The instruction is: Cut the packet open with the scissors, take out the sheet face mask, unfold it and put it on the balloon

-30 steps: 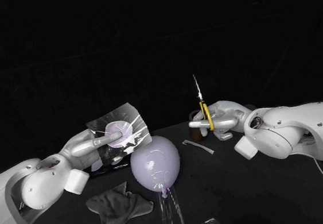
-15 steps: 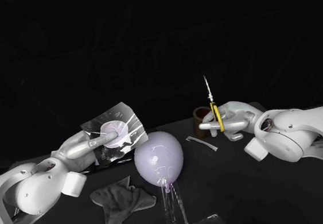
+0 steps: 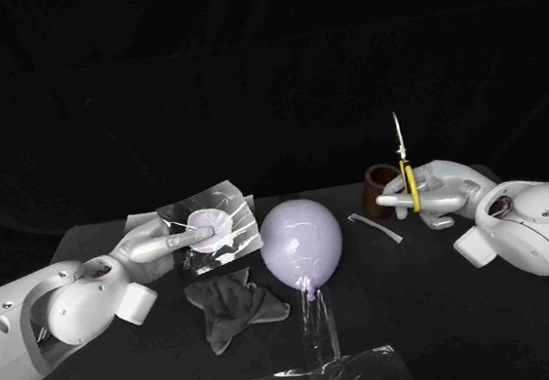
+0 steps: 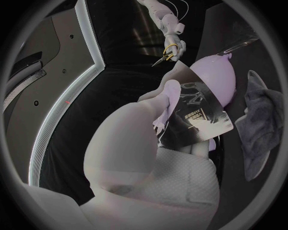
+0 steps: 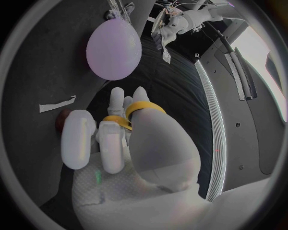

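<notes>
My left hand (image 3: 169, 241) holds the silver packet (image 3: 212, 222) up, left of the balloon, with its fingers pressed on the packet's face. The packet (image 4: 196, 118) stands tilted beside the pale lilac balloon (image 4: 216, 76). The balloon (image 3: 299, 241) sits upright on a clear stand (image 3: 319, 368) at the table's middle. Right of it, my right hand (image 3: 438, 190) grips the yellow-handled scissors (image 3: 406, 168) with the blades pointing straight up. In the right wrist view the yellow handles (image 5: 141, 108) loop round my right hand's fingers (image 5: 112, 143), with the balloon (image 5: 114, 47) beyond.
A dark grey cloth (image 3: 237, 305) lies crumpled in front of the left hand. A thin cut strip (image 3: 377, 227) lies between the balloon and the right hand. A brown cup-like object (image 3: 379, 178) stands behind the right hand.
The camera has moved, so the whole picture has shifted. Both hands keep their holds; the right hand with the scissors stands a little farther right of the balloon.
</notes>
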Robot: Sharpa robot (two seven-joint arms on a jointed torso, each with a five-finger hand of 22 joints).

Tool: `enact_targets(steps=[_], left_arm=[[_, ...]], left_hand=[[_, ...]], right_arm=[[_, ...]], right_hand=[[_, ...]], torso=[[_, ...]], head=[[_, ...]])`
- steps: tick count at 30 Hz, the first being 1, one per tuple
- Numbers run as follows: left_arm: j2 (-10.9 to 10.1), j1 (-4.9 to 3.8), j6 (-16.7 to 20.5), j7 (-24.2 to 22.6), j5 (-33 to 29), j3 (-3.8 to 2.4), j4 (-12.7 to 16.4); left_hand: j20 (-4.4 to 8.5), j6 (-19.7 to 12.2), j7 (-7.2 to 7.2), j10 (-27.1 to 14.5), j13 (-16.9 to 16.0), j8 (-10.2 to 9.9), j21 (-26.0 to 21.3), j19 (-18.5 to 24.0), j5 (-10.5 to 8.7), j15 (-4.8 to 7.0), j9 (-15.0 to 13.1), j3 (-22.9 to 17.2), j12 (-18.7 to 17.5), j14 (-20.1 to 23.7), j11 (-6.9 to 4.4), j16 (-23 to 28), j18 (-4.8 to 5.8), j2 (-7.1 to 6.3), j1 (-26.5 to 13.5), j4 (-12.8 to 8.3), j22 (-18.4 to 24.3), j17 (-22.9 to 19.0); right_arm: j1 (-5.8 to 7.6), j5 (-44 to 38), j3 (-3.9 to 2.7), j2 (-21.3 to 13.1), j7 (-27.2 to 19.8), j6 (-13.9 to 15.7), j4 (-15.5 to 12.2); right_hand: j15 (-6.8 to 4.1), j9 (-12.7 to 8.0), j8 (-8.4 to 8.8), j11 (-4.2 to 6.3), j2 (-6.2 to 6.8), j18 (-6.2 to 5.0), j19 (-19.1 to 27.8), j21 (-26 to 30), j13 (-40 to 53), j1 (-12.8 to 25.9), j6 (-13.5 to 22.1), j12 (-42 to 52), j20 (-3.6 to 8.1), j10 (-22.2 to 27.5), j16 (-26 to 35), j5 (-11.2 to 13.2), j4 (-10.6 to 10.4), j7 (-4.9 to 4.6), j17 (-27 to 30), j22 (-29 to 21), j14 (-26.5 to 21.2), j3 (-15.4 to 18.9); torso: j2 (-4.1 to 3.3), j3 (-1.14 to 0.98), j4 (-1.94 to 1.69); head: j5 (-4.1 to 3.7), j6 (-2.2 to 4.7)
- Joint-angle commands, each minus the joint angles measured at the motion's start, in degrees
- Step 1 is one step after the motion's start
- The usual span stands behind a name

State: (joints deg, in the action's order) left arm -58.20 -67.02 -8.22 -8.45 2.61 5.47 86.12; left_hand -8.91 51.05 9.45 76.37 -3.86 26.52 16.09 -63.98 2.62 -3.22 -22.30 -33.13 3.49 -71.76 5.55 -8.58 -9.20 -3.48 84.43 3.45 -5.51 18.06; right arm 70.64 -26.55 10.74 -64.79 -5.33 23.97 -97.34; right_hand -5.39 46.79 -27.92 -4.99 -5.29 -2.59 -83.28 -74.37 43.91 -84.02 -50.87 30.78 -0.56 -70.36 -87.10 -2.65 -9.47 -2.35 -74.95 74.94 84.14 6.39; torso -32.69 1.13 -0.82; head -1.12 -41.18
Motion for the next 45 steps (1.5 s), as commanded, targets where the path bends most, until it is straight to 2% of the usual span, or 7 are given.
enact_targets(steps=[1,11,15,22,32,43,45], left_arm=[[-1.13,0.82,-4.61,1.52,6.27,0.22,0.2],[-3.41,2.24,-1.75,4.83,12.19,2.51,-1.11],[-3.56,2.83,0.44,6.71,14.9,3.02,-2.24],[-3.54,3.57,6.82,9.1,16.3,3.27,-2.57],[-2.39,3.83,17.15,9.61,11.63,3.33,-1.27],[-1.6,3.86,22.06,10.99,11.81,3.33,-0.71],[-1.5,3.86,22.01,11.39,12.64,3.33,-0.66]], left_hand=[[0.35,0.42,-0.05,0.3,-0.02,0.18,0.36,-0.03,0.19,0.23,-6.46,-0.2,0.31,0.28,-0.2,0.36,-1.17,0.15,-0.18,-0.48,0.02,0.1],[0.33,0.49,-0.02,0.1,0.02,0.03,0.37,0.18,0.19,0.17,-6.5,-0.29,0.22,0.49,-0.15,0.53,-1.11,0.02,-0.35,-0.57,0.02,0.08],[0.23,0.44,0.09,-0.26,0.07,-0.28,0.34,0.55,0.19,0.01,-6.49,-0.42,0.12,0.81,-0.02,0.77,-1.02,-0.05,-0.64,-0.57,0.04,0.05],[-0.13,0.29,0.33,-1.27,0.14,-0.81,0.11,1.5,0.19,-0.43,-6.5,-0.27,0.03,1.67,0.31,1.35,-0.84,-0.46,-1.35,-0.51,0.16,-0.05],[-1.33,-1.07,1.34,-4.98,0.24,-2.59,-1.15,4.83,0.17,-1.73,-6.07,-0.31,-0.03,4.75,1.49,2.9,-0.41,-0.61,-1.73,-0.84,0.79,-0.47],[-4.2,-5.29,3.77,-12.69,0.35,-6.81,-4.15,10.63,0.15,-4.44,-3.64,0.37,-0.03,11.45,4.2,4.54,0.34,-4.49,-3.92,-0.16,1.83,-1.26],[-5.22,-6.48,4.48,-15.83,0.31,-7.81,-5.51,12.74,0.14,-5.39,-2.88,0.75,0.07,14.03,5.16,4.84,0.64,-6.2,-4.48,0.03,1.92,-1.57]], right_arm=[[-0.21,0.14,-0.04,0.43,-1.29,0.19,0.44],[-0.52,0.64,-0.04,1.32,-1.51,0.37,1.21],[-0.55,0.68,-0.04,1.57,-1.58,0.4,1.35],[-0.57,0.7,-0.05,1.76,-1.73,0.39,1.4],[-0.57,0.71,-0.05,1.8,-1.88,0.22,1.25],[-0.57,0.9,-0.05,1.76,-2.05,0.04,1.12],[-0.57,0.93,-0.05,1.75,-2.05,0.02,1.11]], right_hand=[[-0.03,-0.07,0.25,7.03,-4.79,-0.73,0.0,-0.02,0.09,-5.25,-0.4,11.19,-0.38,-10.04,0.14,-0.22,0.34,0.01,-7.18,9.6,4.45,-0.03],[0.01,-0.08,0.46,6.99,-4.65,-0.72,-0.03,-0.07,0.23,-5.08,-0.64,11.19,-0.41,-10.19,0.16,-0.19,0.28,-0.02,-7.13,9.63,4.44,0.03],[0.01,-0.08,0.48,6.99,-4.62,-0.72,-0.03,-0.07,0.25,-5.05,-0.69,11.18,-0.41,-10.22,0.16,-0.19,0.27,-0.02,-7.11,9.63,4.43,0.05],[0.01,-0.08,0.48,6.99,-4.62,-0.72,-0.03,-0.07,0.25,-5.05,-0.69,11.18,-0.41,-10.22,0.16,-0.19,0.27,-0.02,-7.11,9.63,4.43,0.05],[0.01,-0.07,0.54,6.99,-4.55,-0.68,-0.1,-0.23,0.36,-5.0,-0.8,11.24,-0.42,-10.29,0.14,-0.19,0.27,-0.01,-7.17,9.69,4.44,0.08],[0.02,-0.05,0.68,6.99,-4.36,-0.7,-0.07,-0.14,0.21,-4.84,-1.01,10.95,-0.44,-10.34,0.14,-0.18,0.22,-0.02,-7.16,9.67,4.44,0.18],[0.02,-0.05,0.68,6.99,-4.36,-0.7,-0.07,-0.14,0.21,-4.84,-1.01,10.95,-0.44,-10.34,0.14,-0.18,0.22,-0.02,-7.16,9.67,4.44,0.18]], torso=[[0.28,0.16,-0.33],[0.66,0.41,-0.58],[0.59,0.32,-0.53],[0.45,0.25,-0.54],[0.52,0.19,-0.4],[0.51,0.25,-0.49],[0.52,0.25,-0.49]], head=[[1.86,-1.26],[3.93,-3.11],[4.78,-3.56],[5.29,-3.88],[5.41,-4.35],[5.15,-4.88],[5.17,-4.95]])
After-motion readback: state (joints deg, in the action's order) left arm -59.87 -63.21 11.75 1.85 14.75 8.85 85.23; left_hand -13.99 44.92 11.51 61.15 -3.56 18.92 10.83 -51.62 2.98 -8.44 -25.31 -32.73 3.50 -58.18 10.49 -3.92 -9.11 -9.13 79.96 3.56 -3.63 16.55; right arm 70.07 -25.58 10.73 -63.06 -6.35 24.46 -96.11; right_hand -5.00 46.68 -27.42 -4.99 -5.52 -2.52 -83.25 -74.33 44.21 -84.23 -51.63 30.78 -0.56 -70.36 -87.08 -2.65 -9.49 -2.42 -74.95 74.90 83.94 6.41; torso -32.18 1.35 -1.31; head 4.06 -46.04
